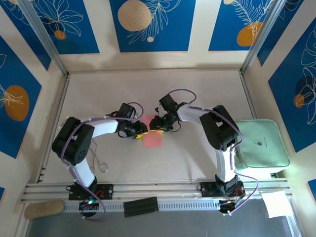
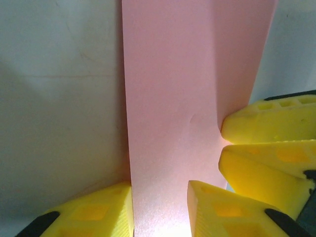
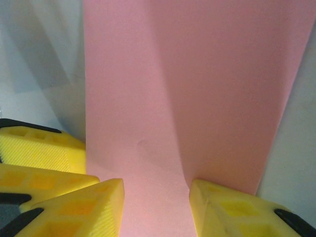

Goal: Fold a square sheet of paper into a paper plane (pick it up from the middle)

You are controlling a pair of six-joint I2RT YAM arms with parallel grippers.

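We see cream walls [image 1: 201, 29] hung with blue panels [image 1: 173, 29] printed with white leaves and orange discs. Silver metal rails [image 1: 163, 187] run up the back corners and along the near edge. The pale, matte tabletop [image 1: 197, 94] is evenly lit, its shadows soft.

Looks like a robotics lab cell: blue leaf-print wall panels [image 1: 152, 24] from 9 to 3 o'clock, aluminium rail [image 1: 158, 189] at 6 o'clock, left arm [image 1: 81, 148] and right arm [image 1: 222, 143] bolted on.
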